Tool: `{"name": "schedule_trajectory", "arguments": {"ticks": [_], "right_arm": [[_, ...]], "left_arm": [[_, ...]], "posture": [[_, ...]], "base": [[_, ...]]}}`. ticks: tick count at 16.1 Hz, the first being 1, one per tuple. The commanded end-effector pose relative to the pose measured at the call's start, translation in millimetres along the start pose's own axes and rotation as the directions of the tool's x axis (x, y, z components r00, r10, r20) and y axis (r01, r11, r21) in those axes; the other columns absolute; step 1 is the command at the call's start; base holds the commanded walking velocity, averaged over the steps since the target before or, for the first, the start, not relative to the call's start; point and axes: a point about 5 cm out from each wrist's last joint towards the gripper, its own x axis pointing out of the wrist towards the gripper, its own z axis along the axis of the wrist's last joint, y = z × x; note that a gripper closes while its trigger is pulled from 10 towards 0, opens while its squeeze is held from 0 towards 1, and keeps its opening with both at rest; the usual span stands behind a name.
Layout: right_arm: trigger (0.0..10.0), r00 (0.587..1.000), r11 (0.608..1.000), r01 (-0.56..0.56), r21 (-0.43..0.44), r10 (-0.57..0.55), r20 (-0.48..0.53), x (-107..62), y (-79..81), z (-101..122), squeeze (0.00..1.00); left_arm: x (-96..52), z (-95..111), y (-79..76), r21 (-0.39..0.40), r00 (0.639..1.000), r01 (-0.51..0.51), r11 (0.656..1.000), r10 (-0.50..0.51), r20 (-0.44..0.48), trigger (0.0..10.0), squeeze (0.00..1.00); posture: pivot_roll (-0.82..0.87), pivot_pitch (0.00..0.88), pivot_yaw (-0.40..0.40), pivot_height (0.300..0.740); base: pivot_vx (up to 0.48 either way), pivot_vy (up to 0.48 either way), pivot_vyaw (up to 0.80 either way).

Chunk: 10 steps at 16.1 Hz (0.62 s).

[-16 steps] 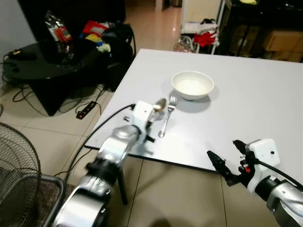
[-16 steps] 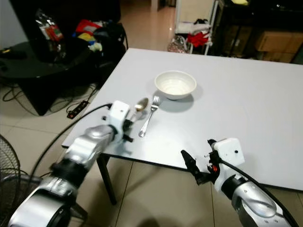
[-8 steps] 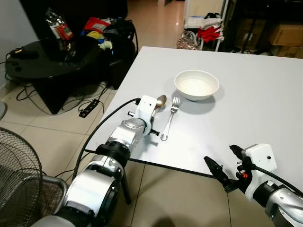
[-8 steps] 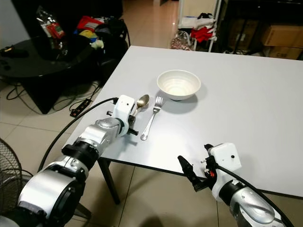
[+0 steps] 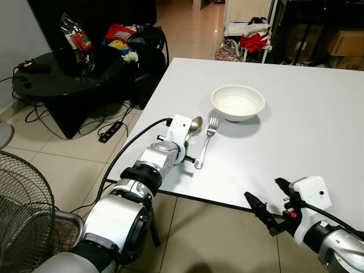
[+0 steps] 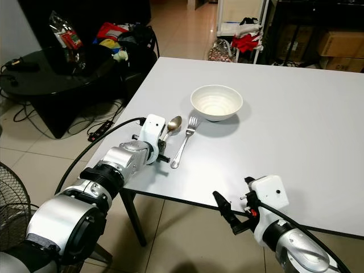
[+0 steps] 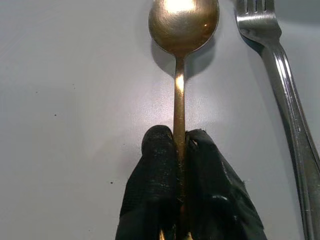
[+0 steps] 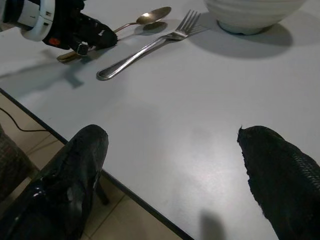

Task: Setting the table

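Left gripper (image 7: pixel 178 145): both black fingers (image 7: pixel 156 170) pressed together on the handle of a gold spoon (image 7: pixel 181 30), gripping it partway down the stem. The spoon lies flat on the white table (image 5: pixel 318 119), near the table's left edge, bowl end pointing toward the far edge.

Fork (image 5: pixel 205 143): silver, flat on the table, just beside the spoon on the side away from the left edge, roughly parallel, not touching it.

Bowl (image 5: pixel 238 102): white, upright, beyond the fork tines, toward the table's middle.

Right gripper (image 8: pixel 170 170): fingers spread wide apart, holding nothing, poised at the table's near edge, well apart from the cutlery.
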Motion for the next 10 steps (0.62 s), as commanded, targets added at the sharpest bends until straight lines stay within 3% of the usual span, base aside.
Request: {"name": "schedule_trajectory", "arguments": {"ticks": [1,6,8,9,10], "right_arm": [[10.0,1.000,1.000,-0.026,-0.004,0.026,0.010,0.2,3.1,4,0.00],[10.0,0.997,0.997,-0.071,0.032,0.070,0.020,-3.3,4.4,5,0.00],[10.0,0.998,0.999,-0.040,0.026,0.038,0.057,-4.4,-1.6,11,0.00],[10.0,0.996,0.999,-0.023,0.024,0.021,0.082,-5.2,-4.3,15,0.00],[10.0,0.995,0.999,-0.018,0.031,0.015,0.095,-5.6,-4.9,16,0.00]], "left_arm": [[1.4,-9,-2.6,-0.014,0.998,0.017,1.000,-0.018,-0.052,10.0,1.00],[0.3,-2,-2.5,-0.044,0.998,0.044,0.998,-0.045,-0.035,10.0,1.00],[-3.2,13,3.7,-0.047,0.998,0.049,0.998,-0.047,0.029,10.0,1.00],[-6.3,21,9.5,-0.054,0.996,0.053,0.997,-0.049,0.078,10.0,0.25],[-8.6,27,13.6,-0.040,0.992,0.053,0.998,-0.048,0.116,10.0,0.00]], "posture": [[-0.13,0.000,0.091,0.740],[-0.13,0.000,0.091,0.740],[-0.13,0.000,0.099,0.740],[-0.13,0.000,0.102,0.740],[-0.13,0.000,0.107,0.740]], "base": [[0.000,0.000,0.00],[0.000,0.000,0.00],[0.000,0.000,0.00],[0.000,0.000,0.00],[0.000,0.000,0.00]]}}
